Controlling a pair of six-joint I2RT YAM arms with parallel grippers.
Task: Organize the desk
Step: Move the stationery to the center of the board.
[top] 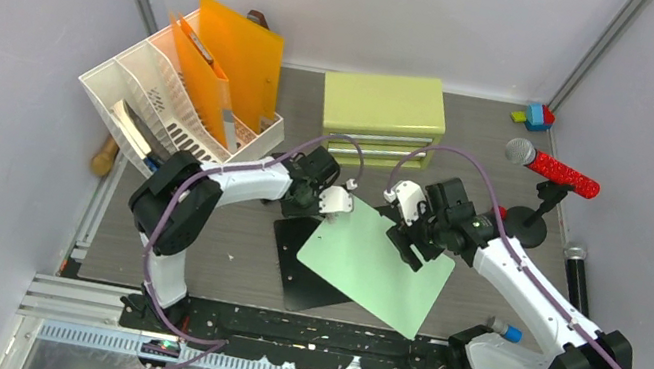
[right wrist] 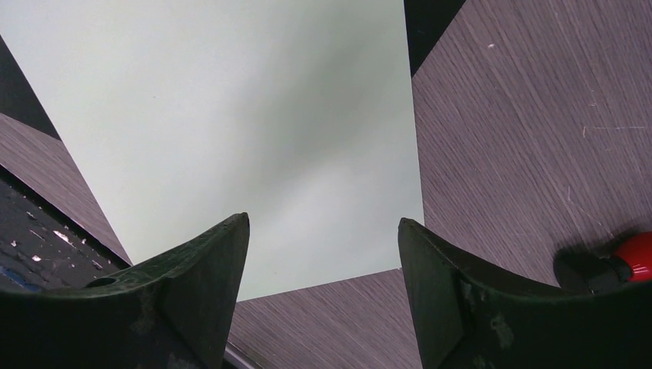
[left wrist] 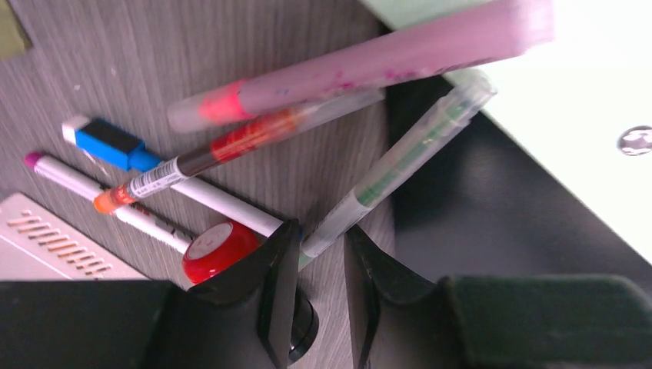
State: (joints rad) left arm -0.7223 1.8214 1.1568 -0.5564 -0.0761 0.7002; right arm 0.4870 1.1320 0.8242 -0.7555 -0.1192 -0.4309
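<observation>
your left gripper (left wrist: 323,244) flanks one end of the green pen (left wrist: 400,165). also before you: pink highlighter (left wrist: 369,65), orange pen (left wrist: 231,150), blue-capped marker (left wrist: 108,142).

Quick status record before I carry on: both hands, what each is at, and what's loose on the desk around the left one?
left hand: jaws narrow, either side of one end of the green pen; grip not certain
right hand: open, empty, above the pale green sheet
pale green sheet: flat, overlapping a black sheet
loose by the green pen: pink highlighter, orange pen, white marker
desk: not yet tidy
</observation>
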